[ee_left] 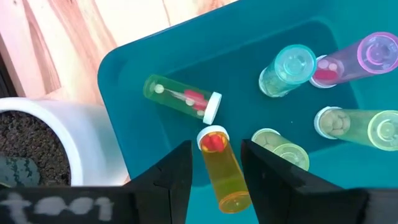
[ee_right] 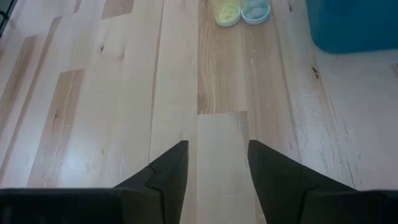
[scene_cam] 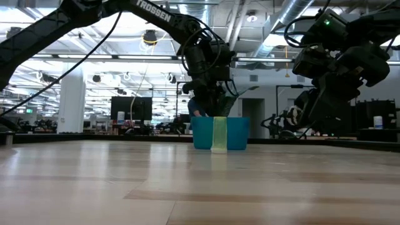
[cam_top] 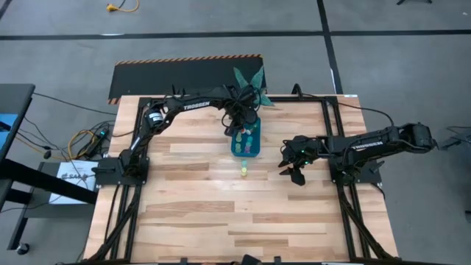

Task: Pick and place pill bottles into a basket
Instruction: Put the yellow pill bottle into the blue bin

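The teal basket (cam_top: 246, 142) stands at the table's middle, toward the far edge. My left gripper (ee_left: 216, 168) hangs over it, pointing steeply down, fingers apart. An orange pill bottle (ee_left: 222, 177) sits between the fingers, its cap end lower. Several bottles lie in the basket: a green one with a white cap (ee_left: 180, 96), a teal-topped one (ee_left: 286, 70), a purple one (ee_left: 360, 59) and two greenish ones (ee_left: 357, 126). A yellow-green bottle (ee_right: 227, 11) and a pale teal one (ee_right: 255, 9) stand on the table before the basket. My right gripper (ee_right: 217, 168) waits open, to the right. My left gripper has the orange bottle between its two fingers, which come from above and stand at its long sides. A strip of teal shows between the bottle and one finger (ee_left: 180, 174). The bottle's base end (ee_left: 239, 202) lies at the other finger's edge. Whether it touches, I cannot tell.
A white pot (ee_left: 56, 143) with a green plant (cam_top: 250, 85) stands just beyond the basket's far end, close to my left gripper. Bare wood lies in front of the basket and under my right gripper (cam_top: 294, 173).
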Motion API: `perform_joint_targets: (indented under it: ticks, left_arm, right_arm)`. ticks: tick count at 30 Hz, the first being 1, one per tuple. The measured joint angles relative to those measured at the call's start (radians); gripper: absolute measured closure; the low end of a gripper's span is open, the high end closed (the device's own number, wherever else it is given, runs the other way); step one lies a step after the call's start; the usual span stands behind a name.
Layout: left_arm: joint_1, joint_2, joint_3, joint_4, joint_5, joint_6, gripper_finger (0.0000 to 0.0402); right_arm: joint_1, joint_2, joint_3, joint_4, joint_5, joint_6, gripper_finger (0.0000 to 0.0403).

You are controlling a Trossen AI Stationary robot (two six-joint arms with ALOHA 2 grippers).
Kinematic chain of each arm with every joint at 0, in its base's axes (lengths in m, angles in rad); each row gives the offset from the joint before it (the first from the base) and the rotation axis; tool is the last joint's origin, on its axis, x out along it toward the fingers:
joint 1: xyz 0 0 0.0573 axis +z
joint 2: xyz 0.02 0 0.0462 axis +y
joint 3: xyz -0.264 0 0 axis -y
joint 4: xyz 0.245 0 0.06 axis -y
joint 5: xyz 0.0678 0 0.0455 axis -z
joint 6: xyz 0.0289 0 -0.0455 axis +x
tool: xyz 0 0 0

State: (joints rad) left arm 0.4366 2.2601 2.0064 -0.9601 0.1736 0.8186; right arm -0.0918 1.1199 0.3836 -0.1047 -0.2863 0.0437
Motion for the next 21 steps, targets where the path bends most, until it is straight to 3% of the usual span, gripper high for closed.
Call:
perform_joint_targets:
  ticks: [4,11,21]
  left_arm:
    - [-0.006,0.000,0.008,-0.037,-0.020,-0.003,0.0274]
    - [-0.046,0.000,0.091,-0.224,-0.180,-0.004,0.0274]
    - [-0.197,0.000,0.172,-0.426,-0.178,-0.037,0.0274]
  right_arm:
    - [0.000,0.000,0.000,0.000,0.000,0.000,0.0244]
    - [0.000,0.000,0.000,0.000,0.000,0.001,0.0244]
    - [0.000,0.000,0.000,-0.001,0.000,0.002,0.0244]
